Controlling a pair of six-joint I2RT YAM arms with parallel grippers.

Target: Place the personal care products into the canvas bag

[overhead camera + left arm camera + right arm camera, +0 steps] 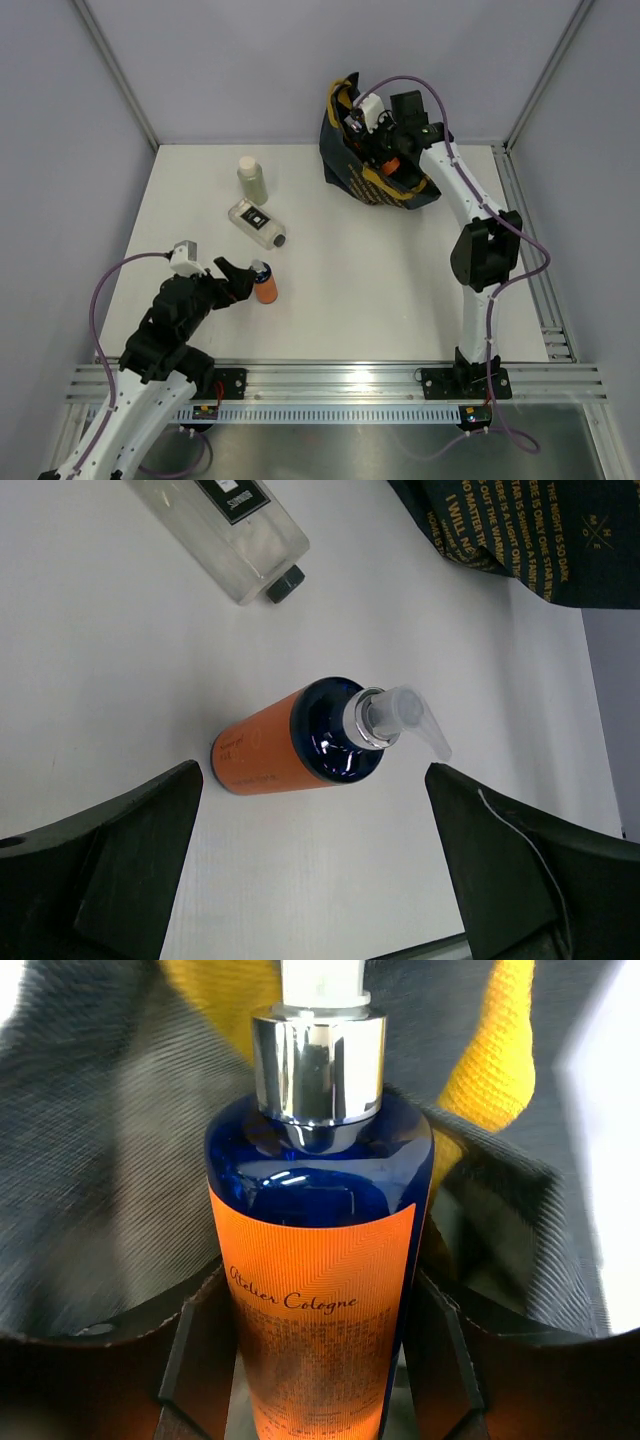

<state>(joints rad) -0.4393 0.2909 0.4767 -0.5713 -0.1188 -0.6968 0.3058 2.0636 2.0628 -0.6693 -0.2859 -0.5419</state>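
So up close, the right wrist view shows one orange bottle (320, 1290) clamped in the right hand (385, 150), with the canvas bag (345, 165) all around it. Overhead it's just an orange dot at the bag's mouth. The left hand (240, 280) is spread wide just short of the other orange bottle (290, 745), which is upright and untouched. The clear flat bottle (257, 222) and pale green bottle (252, 180) sit farther back on the white surface (350, 290), with pale walls (300, 60) around.

Top camera: high at the near edge, looking down on the whole table (400, 290). Left wrist camera: close, tilted down at an orange bottle (265, 750) and a canvas bag (520, 530) corner, both also in the top view. Right wrist camera: very close on a second orange bottle (315, 1300), bag cloth behind.
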